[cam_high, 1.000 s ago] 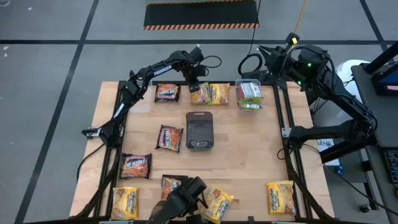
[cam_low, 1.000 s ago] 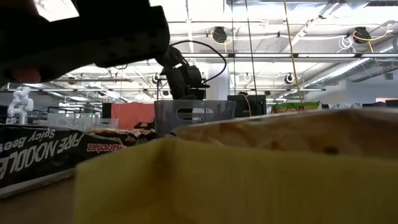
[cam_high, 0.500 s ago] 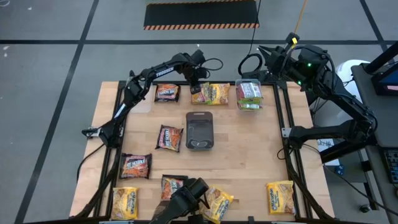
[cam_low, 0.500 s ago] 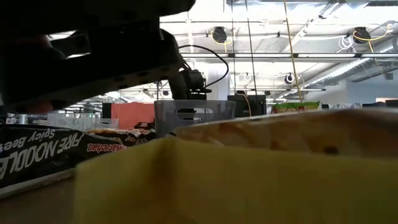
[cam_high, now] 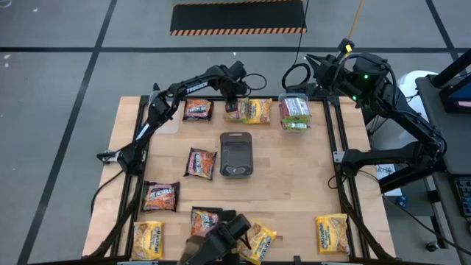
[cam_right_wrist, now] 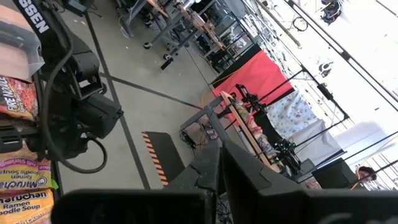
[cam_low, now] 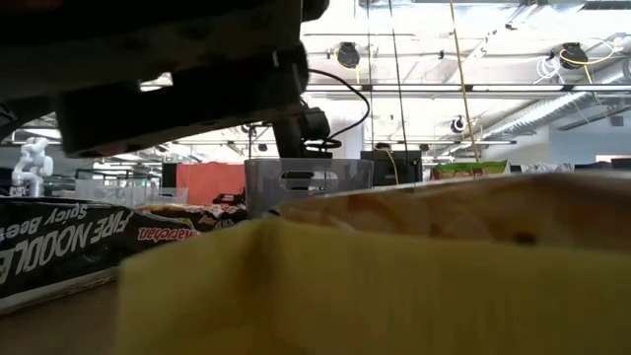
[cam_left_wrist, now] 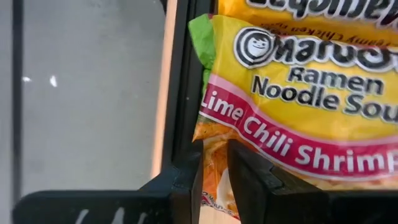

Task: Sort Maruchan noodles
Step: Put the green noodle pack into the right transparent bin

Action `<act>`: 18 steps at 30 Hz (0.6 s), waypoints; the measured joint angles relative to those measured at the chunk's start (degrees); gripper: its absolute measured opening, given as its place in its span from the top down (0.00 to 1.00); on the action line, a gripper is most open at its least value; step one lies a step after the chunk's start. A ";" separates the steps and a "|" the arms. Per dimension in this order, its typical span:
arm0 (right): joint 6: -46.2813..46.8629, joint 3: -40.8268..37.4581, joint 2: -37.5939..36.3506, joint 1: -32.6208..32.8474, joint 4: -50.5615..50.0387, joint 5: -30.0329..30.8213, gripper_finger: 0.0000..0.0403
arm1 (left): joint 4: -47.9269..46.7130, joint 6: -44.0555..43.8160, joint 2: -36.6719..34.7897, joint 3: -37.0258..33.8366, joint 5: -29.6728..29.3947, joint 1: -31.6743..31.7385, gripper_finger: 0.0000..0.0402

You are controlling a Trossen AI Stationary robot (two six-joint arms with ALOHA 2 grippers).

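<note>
left tool (cam_high: 232, 104): pinching edge of yellow, green-edged plastic ramen packet (cam_left_wrist: 292, 99) at far edge of wooden surface (cam_high: 294, 177) | right tool (cam_right_wrist: 219, 163): closed, empty, raised at far edge

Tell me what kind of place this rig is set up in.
Probably a robotics lab or workshop in an industrial hall. The wooden table stands on a bare concrete floor with a hazard-striped mat; exposed ceiling ducts run overhead, and more workbenches and equipment frames fill the room beyond.
</note>
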 joint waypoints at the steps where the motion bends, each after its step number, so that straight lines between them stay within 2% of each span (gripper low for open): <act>1: 0.00 0.00 0.00 0.00 0.00 0.02 0.96 | 0.12 0.76 0.00 0.00 -0.19 -0.01 0.80; 18: -0.02 0.00 0.00 0.00 0.00 0.01 0.96 | 2.47 0.80 1.10 0.07 -0.19 -0.45 0.81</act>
